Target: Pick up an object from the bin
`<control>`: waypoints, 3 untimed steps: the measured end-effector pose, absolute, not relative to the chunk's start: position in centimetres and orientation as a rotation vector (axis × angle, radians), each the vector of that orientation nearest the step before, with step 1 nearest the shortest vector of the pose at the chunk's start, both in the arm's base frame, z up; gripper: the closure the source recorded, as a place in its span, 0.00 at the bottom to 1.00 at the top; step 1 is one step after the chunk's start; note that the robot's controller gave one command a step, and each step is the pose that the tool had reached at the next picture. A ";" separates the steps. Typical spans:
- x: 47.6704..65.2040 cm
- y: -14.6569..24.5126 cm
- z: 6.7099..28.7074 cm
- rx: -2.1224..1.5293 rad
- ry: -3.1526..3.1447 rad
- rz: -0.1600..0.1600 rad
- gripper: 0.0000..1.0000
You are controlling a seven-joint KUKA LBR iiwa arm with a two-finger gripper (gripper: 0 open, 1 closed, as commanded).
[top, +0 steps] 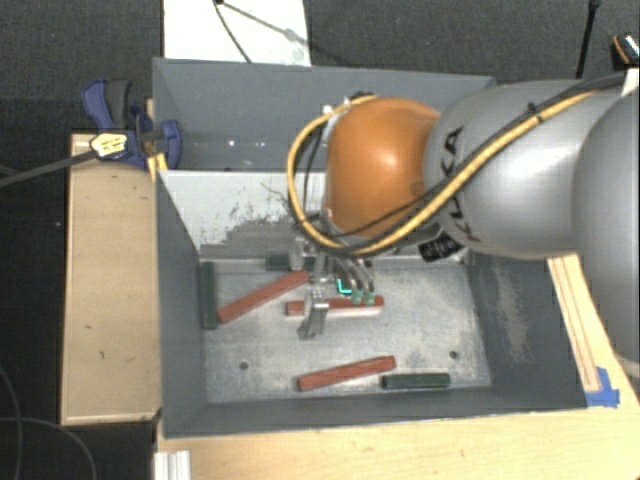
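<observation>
Beneath the jaws, a red-brown stick [362, 307]

The silver-grey arm [540, 178] reaches in from the frame's right, its rounded orange wrist cover [375, 163] at centre and the gripper [322, 303] pointing down just below.

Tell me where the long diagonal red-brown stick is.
In the camera view, the diagonal red-brown stick lies in the left half of the bin, between the dark green bar along the left wall and the gripper.
</observation>
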State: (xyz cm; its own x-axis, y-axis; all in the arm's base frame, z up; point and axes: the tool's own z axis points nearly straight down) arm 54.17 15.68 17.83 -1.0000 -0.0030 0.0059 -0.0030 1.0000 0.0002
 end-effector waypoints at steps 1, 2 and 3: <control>54.2 8.3 6.6 0.027 -3.136 0.004 0.00; 54.4 8.7 7.1 0.026 -3.144 -0.002 1.00; 54.1 7.3 21.4 0.136 -3.149 -0.001 1.00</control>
